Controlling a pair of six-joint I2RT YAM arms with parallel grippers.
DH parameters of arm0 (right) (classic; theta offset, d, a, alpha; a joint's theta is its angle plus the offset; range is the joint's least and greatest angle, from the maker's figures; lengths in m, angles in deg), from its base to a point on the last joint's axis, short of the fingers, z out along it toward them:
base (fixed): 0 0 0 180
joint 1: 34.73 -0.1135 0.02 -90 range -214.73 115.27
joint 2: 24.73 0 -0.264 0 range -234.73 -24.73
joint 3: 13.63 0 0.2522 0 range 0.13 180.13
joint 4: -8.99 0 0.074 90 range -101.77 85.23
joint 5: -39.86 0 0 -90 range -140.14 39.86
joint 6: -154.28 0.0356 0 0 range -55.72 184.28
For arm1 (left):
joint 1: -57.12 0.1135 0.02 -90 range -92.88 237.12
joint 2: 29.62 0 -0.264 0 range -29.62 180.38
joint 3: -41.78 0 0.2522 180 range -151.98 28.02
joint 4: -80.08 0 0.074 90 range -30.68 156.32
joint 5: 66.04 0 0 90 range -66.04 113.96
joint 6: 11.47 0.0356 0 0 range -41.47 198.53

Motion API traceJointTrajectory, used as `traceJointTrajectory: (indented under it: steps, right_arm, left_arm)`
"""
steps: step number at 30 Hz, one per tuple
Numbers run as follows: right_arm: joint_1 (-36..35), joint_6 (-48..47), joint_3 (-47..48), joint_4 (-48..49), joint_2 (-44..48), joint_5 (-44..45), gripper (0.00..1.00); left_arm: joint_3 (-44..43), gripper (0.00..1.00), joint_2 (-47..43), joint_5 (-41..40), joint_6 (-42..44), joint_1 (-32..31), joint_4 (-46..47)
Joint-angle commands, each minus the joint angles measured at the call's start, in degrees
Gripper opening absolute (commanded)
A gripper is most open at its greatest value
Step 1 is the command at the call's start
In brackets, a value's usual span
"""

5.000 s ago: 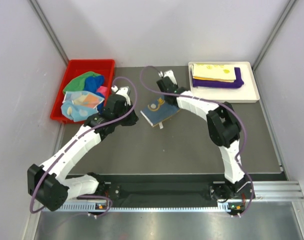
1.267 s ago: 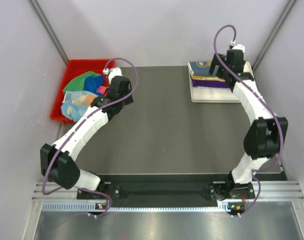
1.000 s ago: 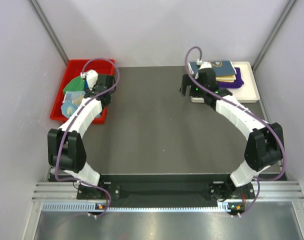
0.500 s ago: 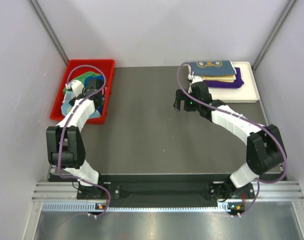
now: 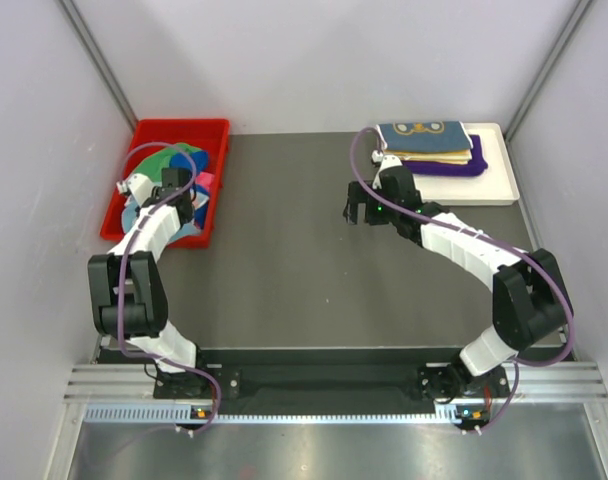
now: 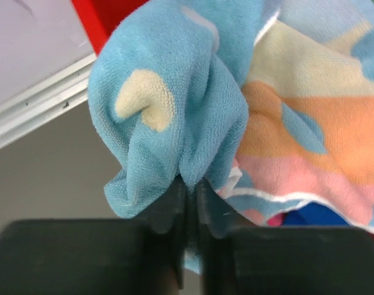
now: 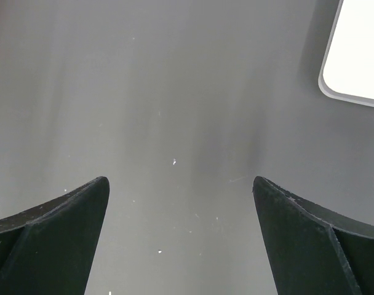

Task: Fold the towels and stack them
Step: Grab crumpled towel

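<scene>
In the left wrist view my left gripper (image 6: 191,184) is shut on a bunched fold of a light blue and orange-pink patterned towel (image 6: 175,92). It is inside the red bin (image 5: 216,130), where my left gripper (image 5: 176,190) sits over the crumpled towels. A green towel (image 5: 181,153) lies at the bin's far end, and a royal blue one (image 6: 316,215) shows under the patterned one. On the white tray (image 5: 499,187) lies a folded stack: navy towel (image 5: 424,133) on top, yellow (image 5: 429,153) and purple (image 5: 454,168) below. My right gripper (image 5: 359,212) hangs open over the bare mat, nothing between its fingers (image 7: 51,227).
The dark mat (image 5: 314,280) covers the table between bin and tray. A corner of the white tray (image 7: 359,55) shows at the upper right of the right wrist view. Grey walls close in on both sides and at the back.
The navy towel went from the mat onto the tray stack. My right gripper drew back left over the mat. My left gripper reached into the bin and closed on the patterned towel.
</scene>
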Motion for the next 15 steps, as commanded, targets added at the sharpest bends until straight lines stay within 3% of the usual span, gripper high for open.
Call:
traceJointTrajectory:
  steps: [1,2,7,15]
  right_arm:
    - [-1.1,-0.3,0.2,2.0,2.3,0.2,1.00]
    - [-1.2,-0.2,0.3,2.1,2.2,0.4,1.00]
    - [-1.2,-0.6,0.9,1.9,2.4,0.6,1.00]
    - [-1.2,-0.7,2.6,1.5,2.0,0.9,1.00]
  left_arm:
    - [1.7,0.08,-5.3,3.4,0.9,0.1,6.0]
    - [2.0,0.00,-6.1,4.1,1.1,0.1,6.7]
    - [2.0,0.00,-12.4,6.2,2.8,0.1,7.4]
    - [7.2,0.00,-23.3,14.2,6.5,0.0,18.0]
